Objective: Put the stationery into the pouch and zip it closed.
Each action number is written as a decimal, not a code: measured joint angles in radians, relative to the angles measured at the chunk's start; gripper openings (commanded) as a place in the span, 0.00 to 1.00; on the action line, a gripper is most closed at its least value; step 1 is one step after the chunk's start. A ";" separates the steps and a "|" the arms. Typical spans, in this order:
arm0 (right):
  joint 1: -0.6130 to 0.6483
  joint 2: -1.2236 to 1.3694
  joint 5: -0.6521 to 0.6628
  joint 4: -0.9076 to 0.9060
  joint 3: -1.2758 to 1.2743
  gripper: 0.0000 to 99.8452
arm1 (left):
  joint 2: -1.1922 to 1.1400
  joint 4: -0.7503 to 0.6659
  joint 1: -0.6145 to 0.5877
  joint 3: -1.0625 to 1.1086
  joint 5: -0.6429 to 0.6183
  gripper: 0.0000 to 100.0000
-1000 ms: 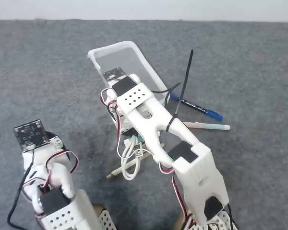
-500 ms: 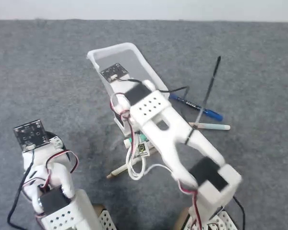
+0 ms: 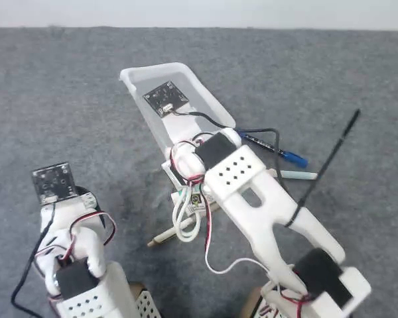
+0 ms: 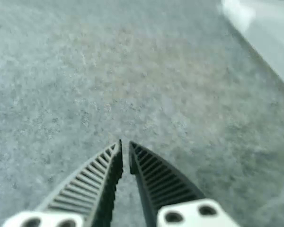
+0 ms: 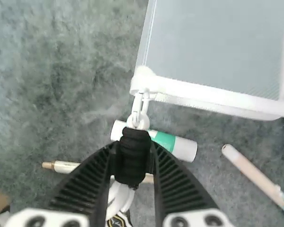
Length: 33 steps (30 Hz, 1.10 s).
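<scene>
The translucent white pouch (image 3: 186,86) lies open-topped at the table's far middle, and my right arm (image 3: 239,175) stretches over its near end. In the right wrist view my right gripper (image 5: 132,156) is shut on the black zip pull tab (image 5: 133,150), whose metal link (image 5: 141,109) joins the pouch's corner (image 5: 146,80). A white-and-green marker (image 5: 166,141), a wooden pencil (image 5: 61,166) and a pale pen (image 5: 255,176) lie on the carpet outside the pouch. A blue pen (image 3: 278,151) lies to its right. My left gripper (image 4: 124,147) hangs shut over bare carpet.
Grey carpet covers the table. The pouch's edge (image 4: 262,35) shows far off in the left wrist view. The left arm's base (image 3: 79,278) stands at the near left. A black cable tie (image 3: 328,159) sticks up from the right arm. Loose servo wires (image 3: 186,222) hang over the pencil (image 3: 169,233).
The right arm has swung its elbow down and to the right while its wrist stayed over the pouch's near end. The left arm has shifted slightly right.
</scene>
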State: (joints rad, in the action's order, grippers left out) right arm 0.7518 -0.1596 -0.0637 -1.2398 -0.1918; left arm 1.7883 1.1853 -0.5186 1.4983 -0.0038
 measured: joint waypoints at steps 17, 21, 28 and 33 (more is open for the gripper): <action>0.000 -0.091 0.000 0.167 -0.008 0.01 | 0.006 0.006 0.110 -0.259 -0.009 0.29; 0.000 -0.089 0.006 0.167 -0.020 0.01 | 0.006 0.006 0.180 -0.281 -0.035 0.29; 0.000 -0.184 0.101 0.167 -0.078 0.01 | 0.006 -0.060 0.333 -0.224 -0.181 0.29; 0.000 -0.301 0.112 0.207 -0.172 0.01 | 0.006 -0.078 0.359 -0.198 -0.219 0.29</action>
State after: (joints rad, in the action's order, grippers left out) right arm 0.7518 -0.4603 0.0483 -1.0326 -0.3636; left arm 1.7944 1.1070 -0.1596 1.3004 -0.2232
